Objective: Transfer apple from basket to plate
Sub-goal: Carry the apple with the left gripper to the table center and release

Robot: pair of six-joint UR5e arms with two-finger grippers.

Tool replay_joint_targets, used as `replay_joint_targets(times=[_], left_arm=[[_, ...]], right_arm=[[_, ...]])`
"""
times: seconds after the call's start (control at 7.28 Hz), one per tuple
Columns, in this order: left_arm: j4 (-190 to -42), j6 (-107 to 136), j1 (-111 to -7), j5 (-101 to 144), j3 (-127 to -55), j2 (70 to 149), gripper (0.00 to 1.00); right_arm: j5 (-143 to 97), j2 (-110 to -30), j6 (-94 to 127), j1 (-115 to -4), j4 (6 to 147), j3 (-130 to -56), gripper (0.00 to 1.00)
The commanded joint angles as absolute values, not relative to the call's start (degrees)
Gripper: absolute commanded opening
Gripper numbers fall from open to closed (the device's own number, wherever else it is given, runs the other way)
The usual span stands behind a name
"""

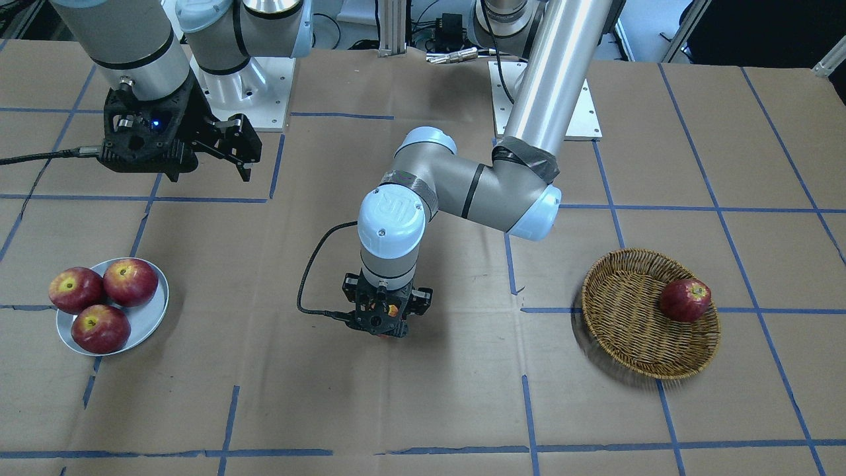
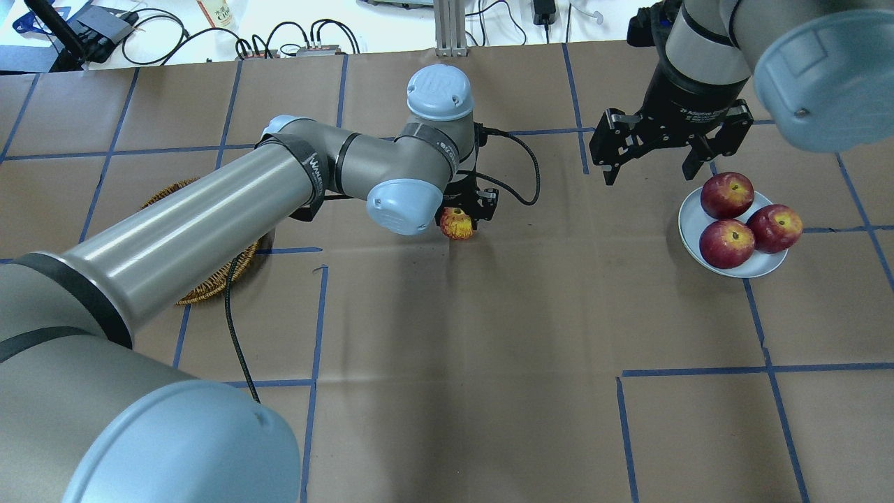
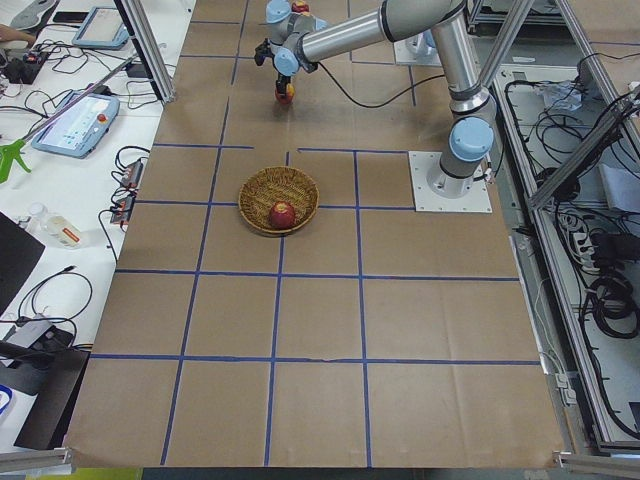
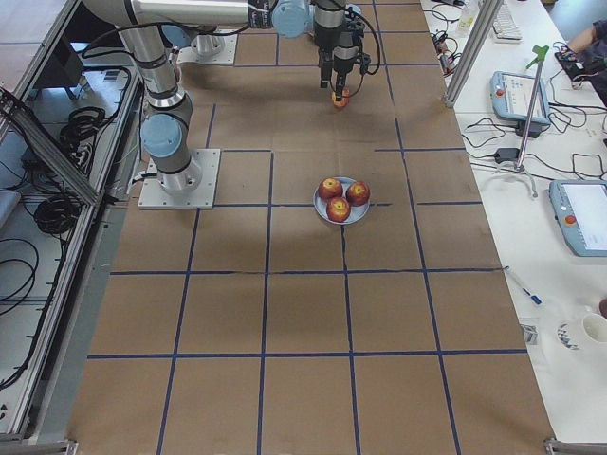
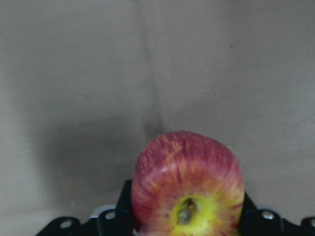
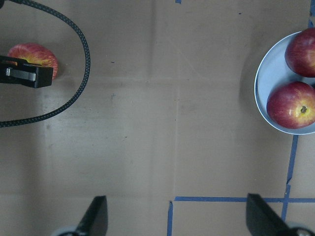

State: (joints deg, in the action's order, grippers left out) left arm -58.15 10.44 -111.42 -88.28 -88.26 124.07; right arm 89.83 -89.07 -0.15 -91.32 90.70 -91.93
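My left gripper (image 1: 385,325) is shut on the apple (image 2: 457,223), pinkish-red with yellow streaks, near the middle of the table between basket and plate. In the left wrist view the apple (image 5: 189,184) sits between the fingers with its yellow stem hollow facing the camera. I cannot tell whether it touches the paper. The wicker basket (image 1: 621,324) holds one darker red apple (image 1: 685,299). The grey-blue plate (image 2: 688,227) holds three darker red apples. My right gripper (image 2: 649,173) is open and empty, above the table beside the plate.
Brown paper with blue tape lines covers the table. The left arm's long link hides most of the basket (image 2: 209,286) in the overhead view. A black cable (image 2: 520,168) loops from the left wrist. Both arm bases (image 1: 254,92) stand at the robot's side.
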Motion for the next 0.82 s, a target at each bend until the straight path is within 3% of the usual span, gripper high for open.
replay_joint_targets(times=[0.0,0.14,0.41,0.69], left_arm=[[-58.36,10.63,-111.45,-87.98,-88.5,124.1,0.84],[-58.45,10.98,-111.45,-87.89,-88.24,123.93,0.98],[-59.23,10.99,-111.53,-87.8,-87.37,121.4,0.99],[-71.29,10.9,-110.31,-88.59,-81.24,117.35,0.99]], right_arm=[[89.82,-89.03,-0.09,-91.32,90.7,-91.93,1.0],[89.82,-89.03,-0.17,-91.32,90.7,-92.02,1.0],[89.82,-89.03,-0.18,-91.32,90.7,-92.02,1.0],[90.0,-88.68,-0.17,-91.23,90.79,-91.93,1.0]])
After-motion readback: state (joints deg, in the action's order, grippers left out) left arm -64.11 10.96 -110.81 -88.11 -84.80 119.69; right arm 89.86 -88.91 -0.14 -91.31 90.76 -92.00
